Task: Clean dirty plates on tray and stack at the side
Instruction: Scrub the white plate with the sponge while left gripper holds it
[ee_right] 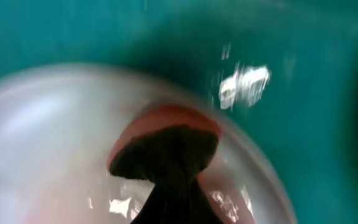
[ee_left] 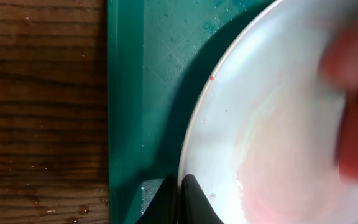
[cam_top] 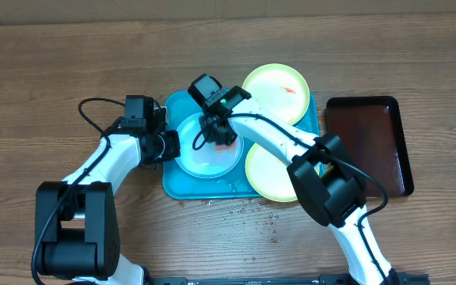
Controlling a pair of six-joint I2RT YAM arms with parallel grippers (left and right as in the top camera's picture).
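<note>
Over the wooden table point(cam_top: 54, 79), my left gripper point(ee_left: 182, 194) pinches the pale blue plate point(cam_top: 203, 162), left in the teal tray point(cam_top: 172, 187), steady so my right gripper point(ee_right: 166, 155), clamped on a pink sponge point(cam_top: 225, 136), can scrub.

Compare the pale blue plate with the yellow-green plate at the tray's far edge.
Colour: the pale blue plate is bluish white, the far yellow-green plate yellow-green.
Contact: the left gripper pinches the blue plate's rim and the right gripper presses a pinkish sponge onto it; the yellow-green plate is untouched.
Soil: the blue one shows a thin pink film, the yellow-green one a small red smear.
Both are round, shallow, on the teal tray.
</note>
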